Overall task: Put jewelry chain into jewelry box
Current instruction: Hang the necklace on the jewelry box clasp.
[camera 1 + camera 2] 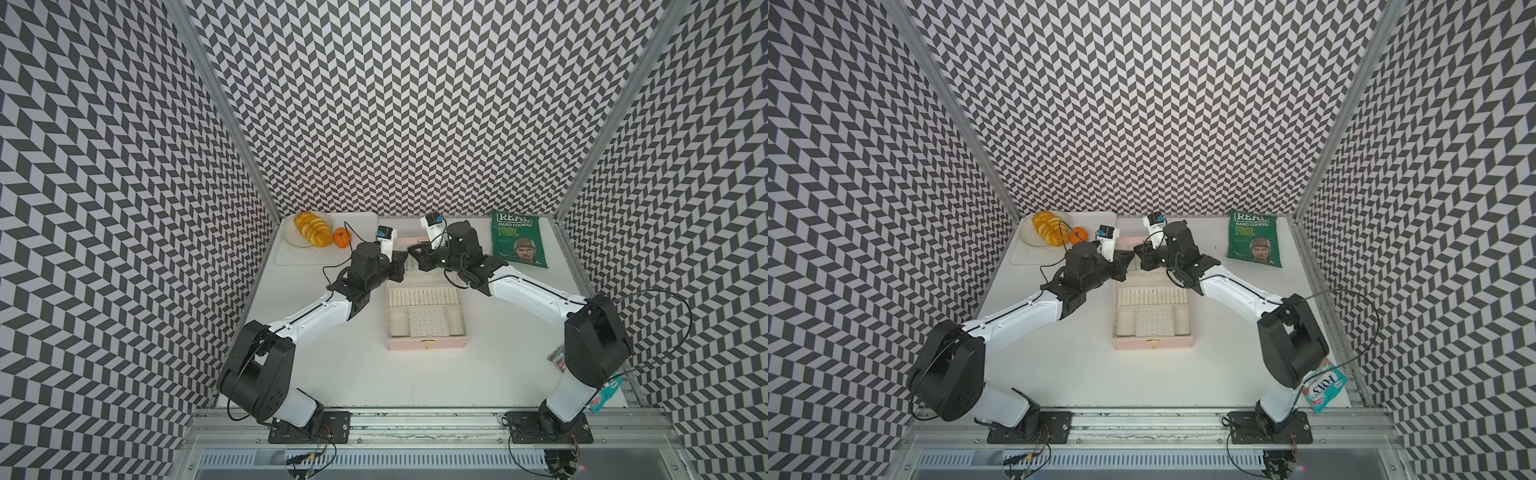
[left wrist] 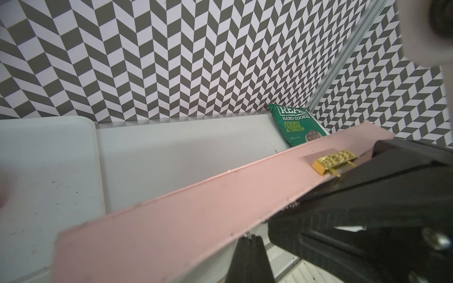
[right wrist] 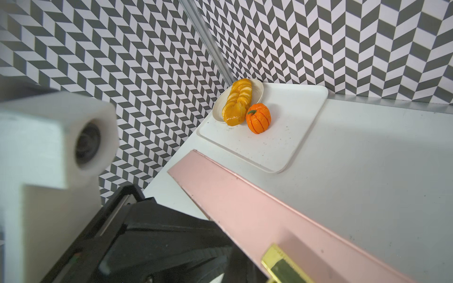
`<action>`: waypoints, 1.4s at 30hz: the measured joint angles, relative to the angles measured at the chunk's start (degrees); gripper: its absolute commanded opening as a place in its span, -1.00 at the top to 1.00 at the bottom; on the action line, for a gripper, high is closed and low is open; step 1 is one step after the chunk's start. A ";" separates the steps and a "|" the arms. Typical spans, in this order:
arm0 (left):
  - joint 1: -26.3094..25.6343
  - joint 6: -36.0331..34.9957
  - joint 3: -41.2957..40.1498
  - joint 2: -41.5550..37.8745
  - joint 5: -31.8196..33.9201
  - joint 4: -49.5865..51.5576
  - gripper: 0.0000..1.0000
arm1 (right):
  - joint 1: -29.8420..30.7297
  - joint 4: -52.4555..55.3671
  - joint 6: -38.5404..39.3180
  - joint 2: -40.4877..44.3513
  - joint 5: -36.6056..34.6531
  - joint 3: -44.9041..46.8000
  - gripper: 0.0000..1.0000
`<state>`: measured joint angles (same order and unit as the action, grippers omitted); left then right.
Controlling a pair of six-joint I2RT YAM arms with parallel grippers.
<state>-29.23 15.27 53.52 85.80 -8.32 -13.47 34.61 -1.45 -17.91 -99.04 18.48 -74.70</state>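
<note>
The pale pink jewelry box (image 1: 428,343) lies open mid-table in both top views, showing its cream ring rolls and dotted panel. Its lid (image 2: 196,213) stands up at the back, with a gold clasp (image 2: 331,163) on its rim. Both grippers meet over the back of the box, just in front of the lid. My left gripper (image 2: 250,239) is shut, and a tiny silvery bit of the jewelry chain (image 2: 248,235) shows at its tips; the rest is hidden. My right gripper (image 1: 414,250) is tip to tip with my left gripper (image 1: 404,259) and looks shut. Nothing shows in its jaws.
A white tray (image 1: 316,257) at the back left carries a plate with a plaited bread loaf and a small orange pumpkin (image 1: 343,237). A green crisp bag (image 1: 517,241) lies at the back right. A sweets packet (image 1: 1323,384) sits by the right arm's base.
</note>
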 measured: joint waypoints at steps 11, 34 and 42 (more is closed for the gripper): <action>0.00 0.00 0.00 0.00 0.13 0.28 1.00 | -2.93 -0.33 -4.74 0.00 7.34 -0.04 1.00; 0.00 -0.02 0.00 0.02 0.11 0.31 1.00 | -3.19 0.20 -4.94 -1.40 6.99 0.31 0.71; 0.00 0.00 0.00 0.07 0.11 0.31 1.00 | -3.19 0.15 -4.37 -1.38 6.82 0.66 0.52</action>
<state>-29.23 15.27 53.52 85.86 -8.21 -13.17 31.42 -1.30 -22.28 -100.42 25.30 -74.04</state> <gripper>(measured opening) 0.049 0.239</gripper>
